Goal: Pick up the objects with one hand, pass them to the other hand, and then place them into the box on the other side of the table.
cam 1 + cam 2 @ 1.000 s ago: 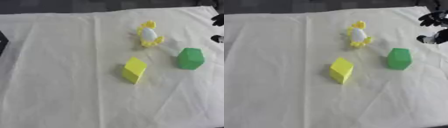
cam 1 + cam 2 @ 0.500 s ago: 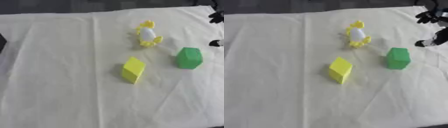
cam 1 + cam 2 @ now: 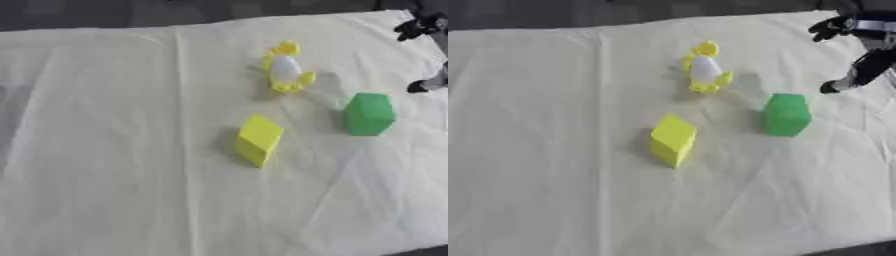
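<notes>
Comparing with a second ago: right hand (image 3: 859,47) sits slightly nearer the green block (image 3: 786,114), lower fingertip now just off its far right corner; head camera also shifted a little, so part of that change is view only. No object moved. Judged: approach under way, no pickup begun, no handover, nothing placed.

Right hand: enters from the table's far right corner, held above the cloth (image 3: 105,150), wrist high, upper fingers splayed toward the far edge, one dark finger reaching down and inward. Fingers spread and released, grasping nothing. Not touching the green block.

Left hand: in neither view.

Objects: green block upright near the right edge, midway back. Yellow block (image 3: 259,139) flat on a face, turned at an angle, near the table's centre, well apart from the green one. Toy (image 3: 286,73), yellow and white, lies toward the far edge, between the two blocks and behind them. Box: not visible.

Likely first target: green block, being nearest the hand.
</notes>
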